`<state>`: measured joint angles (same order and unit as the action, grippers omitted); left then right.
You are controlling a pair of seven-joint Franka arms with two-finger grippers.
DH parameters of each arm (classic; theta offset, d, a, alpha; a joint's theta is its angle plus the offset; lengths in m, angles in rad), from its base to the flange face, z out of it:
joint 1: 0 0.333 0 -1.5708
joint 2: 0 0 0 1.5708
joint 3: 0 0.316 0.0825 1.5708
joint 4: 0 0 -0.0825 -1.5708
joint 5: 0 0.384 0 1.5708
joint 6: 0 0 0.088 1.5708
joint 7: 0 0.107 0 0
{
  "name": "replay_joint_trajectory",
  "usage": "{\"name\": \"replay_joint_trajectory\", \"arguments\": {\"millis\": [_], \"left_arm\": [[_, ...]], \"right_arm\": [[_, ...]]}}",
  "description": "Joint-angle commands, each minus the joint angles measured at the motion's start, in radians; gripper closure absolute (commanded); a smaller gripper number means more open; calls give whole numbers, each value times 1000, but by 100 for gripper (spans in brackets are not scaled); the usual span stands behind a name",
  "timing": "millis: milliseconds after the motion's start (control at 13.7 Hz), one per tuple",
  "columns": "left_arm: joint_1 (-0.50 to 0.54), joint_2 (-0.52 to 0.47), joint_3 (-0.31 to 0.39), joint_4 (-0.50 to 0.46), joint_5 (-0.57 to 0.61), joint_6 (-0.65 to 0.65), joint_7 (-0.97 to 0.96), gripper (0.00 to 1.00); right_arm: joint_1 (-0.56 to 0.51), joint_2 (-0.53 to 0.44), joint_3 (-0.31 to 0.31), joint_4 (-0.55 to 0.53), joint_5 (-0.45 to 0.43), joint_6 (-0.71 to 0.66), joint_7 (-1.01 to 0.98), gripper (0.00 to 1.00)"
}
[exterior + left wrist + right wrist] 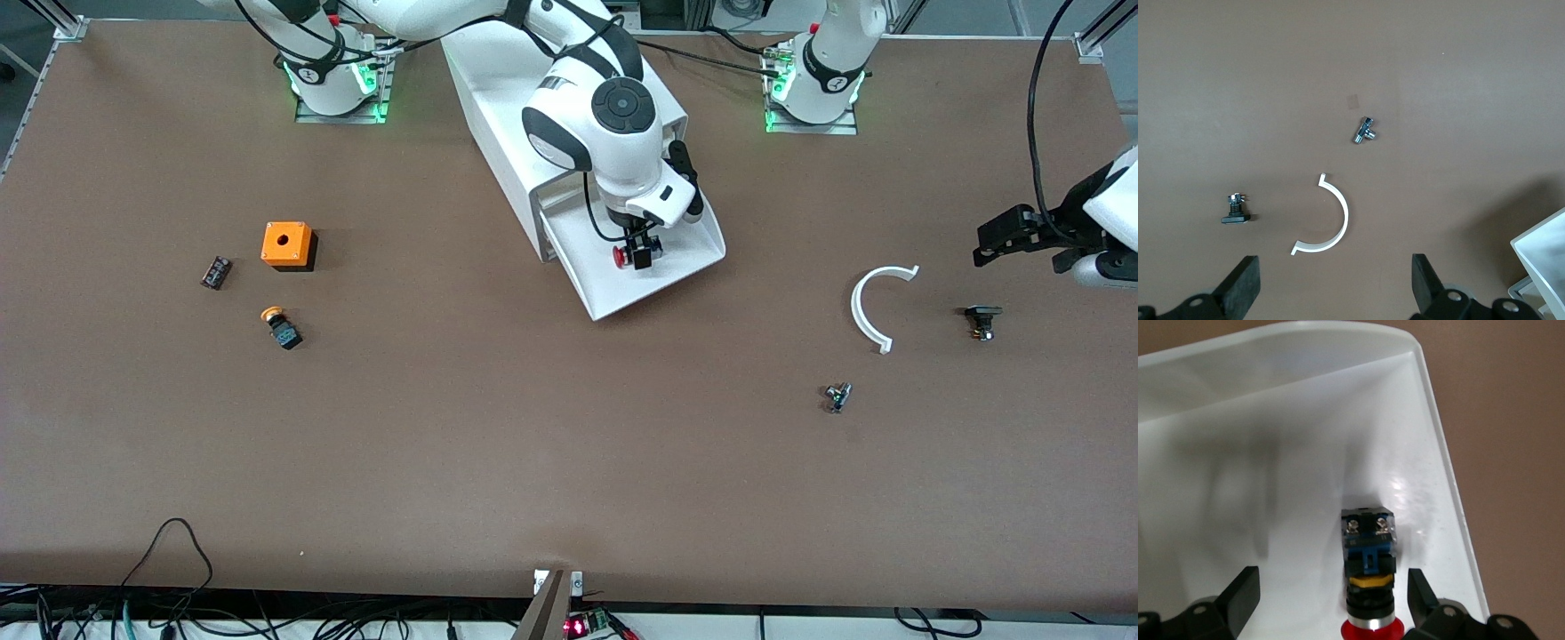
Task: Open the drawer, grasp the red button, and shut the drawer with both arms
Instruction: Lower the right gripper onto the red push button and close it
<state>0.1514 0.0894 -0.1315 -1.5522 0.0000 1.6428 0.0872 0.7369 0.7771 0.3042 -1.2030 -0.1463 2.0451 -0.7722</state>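
Note:
The drawer is pulled out of the white cabinet, and its tray also fills the right wrist view. The red-capped button lies on its side in the drawer. My right gripper is down in the drawer, open, its fingers on either side of the button without touching it. The button lies closer to one finger of the right gripper. My left gripper is open and empty above the table at the left arm's end; it also shows in the left wrist view.
An orange box with a hole, an orange-capped button and a small black part lie toward the right arm's end. A white arc, a black part and a metal fitting lie near the left gripper.

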Motion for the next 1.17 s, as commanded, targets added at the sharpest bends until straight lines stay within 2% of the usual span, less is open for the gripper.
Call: {"name": "replay_joint_trajectory", "arguments": {"millis": [0, 146, 292, 656, 948, 1094], "left_arm": [[-10, 15, 3, 41, 31, -26, -11, 0], [-10, 16, 3, 41, 31, -26, -11, 0], [-10, 23, 1, 44, 31, -24, -12, 0], [-10, 30, 1, 46, 29, -21, -11, 0], [-12, 49, 1, 69, 32, -20, -9, 0], [-12, 49, 0, 69, 31, -17, -7, 0]], "right_arm": [[27, 31, 3, 40, -19, 14, -10, 6], [35, 33, 3, 40, -22, 14, -12, 9], [33, 33, 3, 40, -32, 14, -13, 17], [30, 37, 3, 40, -32, 23, -13, 48], [30, 36, 3, 40, -32, 33, -15, 68], [21, 21, 4, 40, -30, 27, -13, 75]]}}
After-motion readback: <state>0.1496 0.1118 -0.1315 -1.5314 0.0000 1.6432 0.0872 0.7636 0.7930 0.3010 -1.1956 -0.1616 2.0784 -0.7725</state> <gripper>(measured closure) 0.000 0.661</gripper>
